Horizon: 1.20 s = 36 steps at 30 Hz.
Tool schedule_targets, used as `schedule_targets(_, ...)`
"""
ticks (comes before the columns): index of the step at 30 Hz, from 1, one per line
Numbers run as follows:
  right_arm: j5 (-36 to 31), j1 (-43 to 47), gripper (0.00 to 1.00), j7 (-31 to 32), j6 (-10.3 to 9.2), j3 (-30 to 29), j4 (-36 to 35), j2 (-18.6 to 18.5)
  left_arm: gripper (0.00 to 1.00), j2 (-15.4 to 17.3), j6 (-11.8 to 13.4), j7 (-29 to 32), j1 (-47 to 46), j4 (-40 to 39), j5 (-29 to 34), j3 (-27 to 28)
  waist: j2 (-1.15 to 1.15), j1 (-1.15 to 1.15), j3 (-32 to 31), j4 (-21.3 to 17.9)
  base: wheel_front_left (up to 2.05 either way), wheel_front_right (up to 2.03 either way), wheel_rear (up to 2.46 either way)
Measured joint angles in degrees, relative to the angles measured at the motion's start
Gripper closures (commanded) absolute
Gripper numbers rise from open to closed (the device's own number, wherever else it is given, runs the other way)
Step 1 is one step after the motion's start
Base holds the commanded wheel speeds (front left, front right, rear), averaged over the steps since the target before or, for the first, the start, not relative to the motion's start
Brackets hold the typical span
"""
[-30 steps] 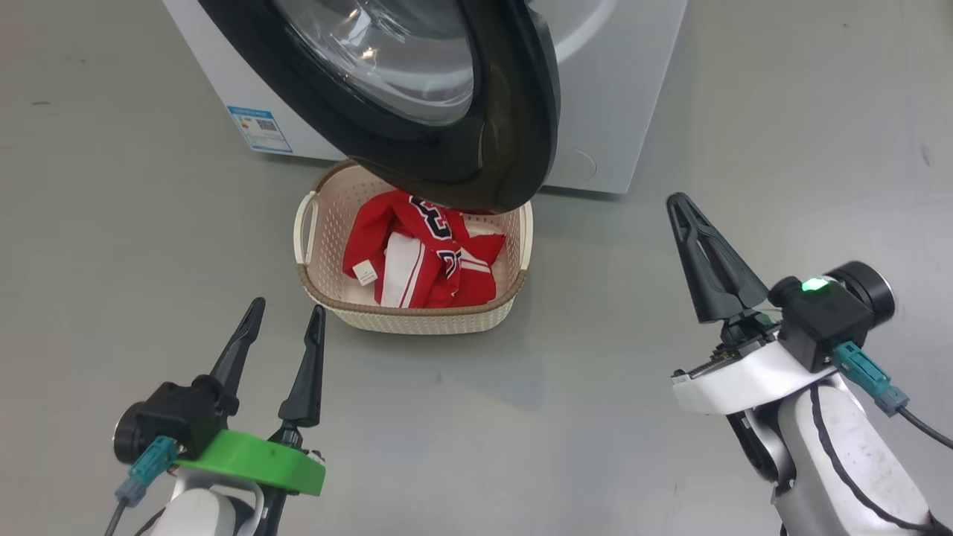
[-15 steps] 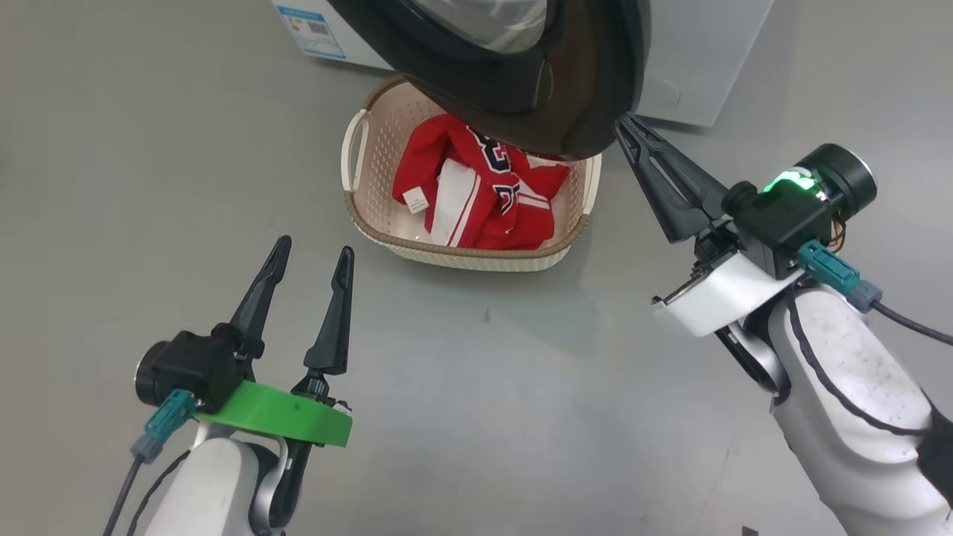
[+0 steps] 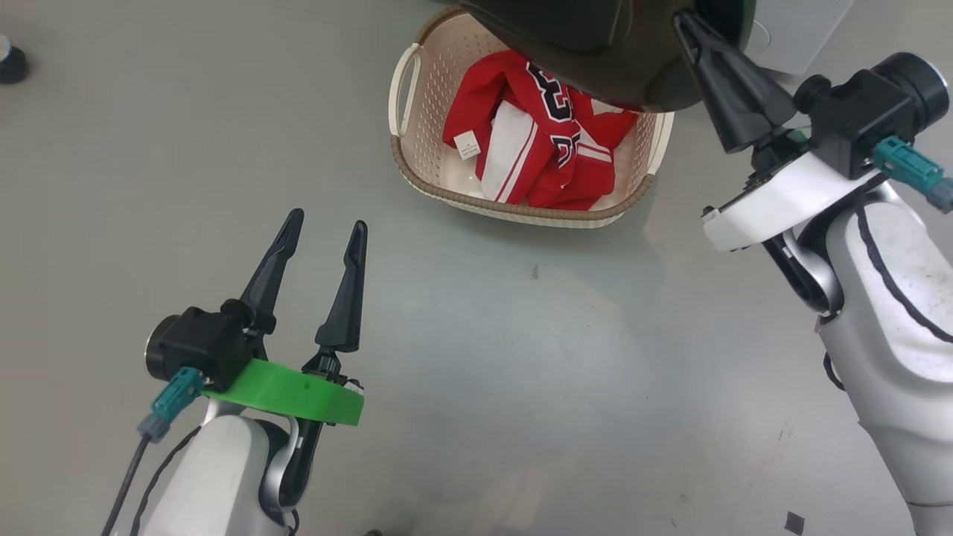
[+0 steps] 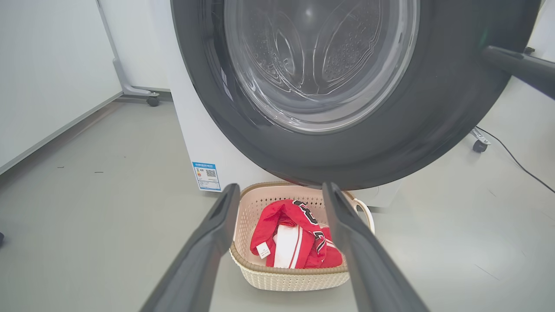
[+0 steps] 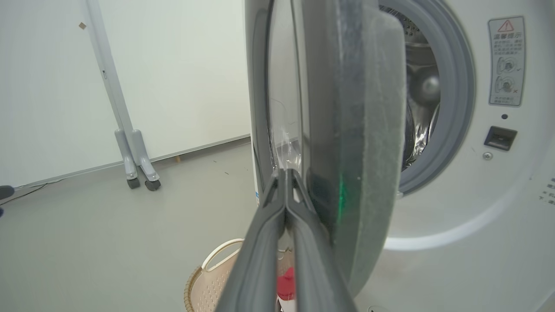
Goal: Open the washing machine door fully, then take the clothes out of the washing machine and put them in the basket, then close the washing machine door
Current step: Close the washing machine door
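Presently — step in hand: door closing, judging by the clothes (image 3: 521, 141) already heaped in the basket (image 3: 514, 211) on the floor below the door.
Right gripper (image 3: 685, 22): fingers pressed together, holding nothing, tips up at the black rim of the washing machine door (image 5: 360, 130) near its free edge; touching or just shy, hard to tell.
Left gripper (image 3: 327, 221): fingers spread, empty, well above the floor, well apart from the door.
Key relation: door edge-on in the right wrist view, fingertips on its outward face, drum opening of the washing machine (image 5: 455, 208) on the far side — so a push across toward the opening, likely by the right arm, the nearer one.
Writing: blue label (image 4: 207, 176) with a code square on the cabinet, print too small to read; warning sticker (image 5: 506, 60) with a red triangle beside the opening, text illegible; navy numerals (image 3: 551, 93) on the jersey, a 3 readable in part; white tag (image 3: 467, 145), unreadable.
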Motion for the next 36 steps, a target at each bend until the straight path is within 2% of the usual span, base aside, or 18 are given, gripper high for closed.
schedule_targets(9,0.6,-5.2,1.00,-0.2,0.03,-0.8,1.9,-2.6,0.00,-0.1,0.0,0.0,-0.4,-0.2,0.0,-0.1,0.00,0.00,2.3,0.3,0.00,0.00,0.00)
schedule_targets(21,1.1,-17.3,1.00,1.8,0.04,-2.9,3.5,-7.3,0.00,-0.4,0.0,0.0,-3.2,-0.9,-0.9,-3.1,0.00,0.00,7.5,0.1,0.00,0.00,0.00)
schedule_targets(25,1.0,-20.9,1.00,2.3,0.03,-2.2,4.4,-9.7,0.00,-0.7,0.0,0.0,-4.5,-0.9,-1.4,-3.3,0.00,0.00,9.5,0.3,0.00,0.00,0.00)
schedule_targets(36,0.8,-29.2,1.00,4.0,0.03,-1.6,7.3,-13.2,0.00,-1.2,0.0,0.0,-6.2,-0.8,-2.5,-4.4,0.00,0.00,12.9,2.3,0.00,0.00,0.00)
